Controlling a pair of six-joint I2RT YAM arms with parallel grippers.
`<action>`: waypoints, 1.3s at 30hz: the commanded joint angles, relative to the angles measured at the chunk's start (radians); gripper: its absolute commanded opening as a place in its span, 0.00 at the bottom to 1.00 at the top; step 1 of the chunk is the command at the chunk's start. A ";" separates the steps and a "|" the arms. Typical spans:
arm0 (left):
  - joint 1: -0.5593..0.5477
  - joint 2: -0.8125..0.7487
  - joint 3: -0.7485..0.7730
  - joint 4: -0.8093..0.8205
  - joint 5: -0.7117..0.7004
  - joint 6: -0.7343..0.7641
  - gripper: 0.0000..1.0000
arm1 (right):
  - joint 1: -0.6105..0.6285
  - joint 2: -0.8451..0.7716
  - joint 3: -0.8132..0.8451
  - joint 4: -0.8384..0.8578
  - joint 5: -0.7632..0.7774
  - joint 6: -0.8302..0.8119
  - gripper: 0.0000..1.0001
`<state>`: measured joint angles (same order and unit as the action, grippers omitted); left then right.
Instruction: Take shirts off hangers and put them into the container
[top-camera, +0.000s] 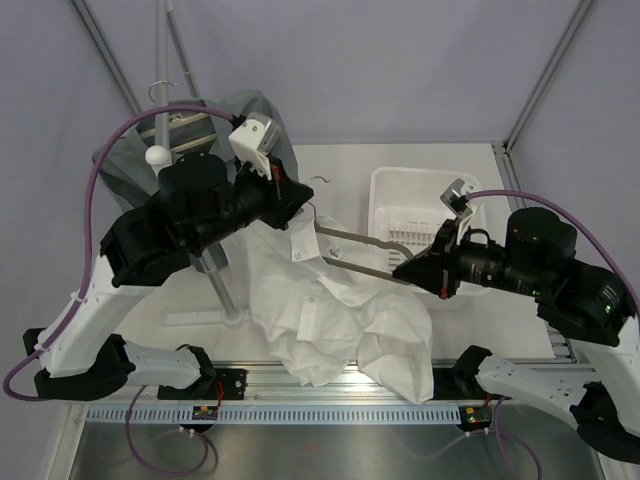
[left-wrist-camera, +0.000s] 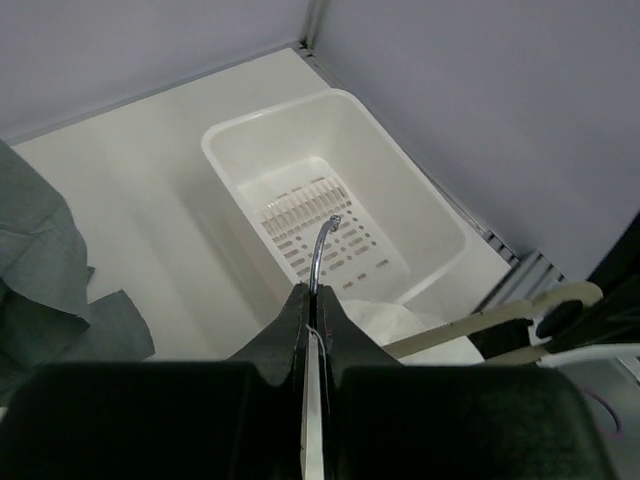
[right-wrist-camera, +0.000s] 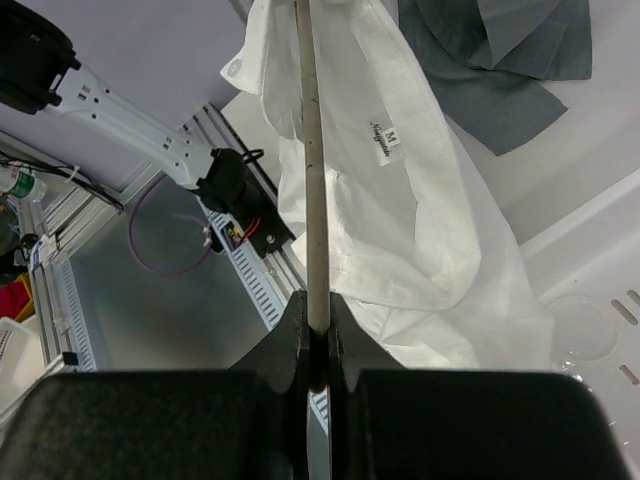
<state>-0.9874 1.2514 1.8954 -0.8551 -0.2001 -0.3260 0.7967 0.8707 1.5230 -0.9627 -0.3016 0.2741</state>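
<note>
I can read one thing only: a capital "M" on the small white sewn-in tag (right-wrist-camera: 385, 138) of the thin white buttoned shirt (right-wrist-camera: 440, 230); the slanted script beneath it is too small for me.

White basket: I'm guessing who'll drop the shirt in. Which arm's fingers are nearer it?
Right. The right fingers grip the hanger by the basket's near rim; the left fingers grip its neck, farther left.

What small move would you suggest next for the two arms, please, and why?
Probably the left claw should let go of the hook to take the white shirt, while the right claw keeps the hanger. The left claw is shut at the hook, the right claw grips the hanger's bare arm, and the shirt drapes its far end.
</note>
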 joint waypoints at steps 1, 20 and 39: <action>-0.002 -0.085 -0.039 0.042 0.194 0.085 0.00 | 0.004 -0.056 0.026 -0.027 -0.080 -0.024 0.00; -0.002 -0.262 -0.150 0.062 0.293 0.090 0.75 | 0.004 -0.134 -0.001 -0.093 -0.157 -0.041 0.00; -0.002 -0.452 -0.571 0.093 0.180 0.073 0.80 | 0.004 -0.134 0.301 -0.337 0.275 -0.018 0.00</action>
<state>-0.9909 0.8429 1.3830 -0.8413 -0.0551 -0.2512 0.7986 0.7307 1.7855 -1.3258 -0.0978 0.2432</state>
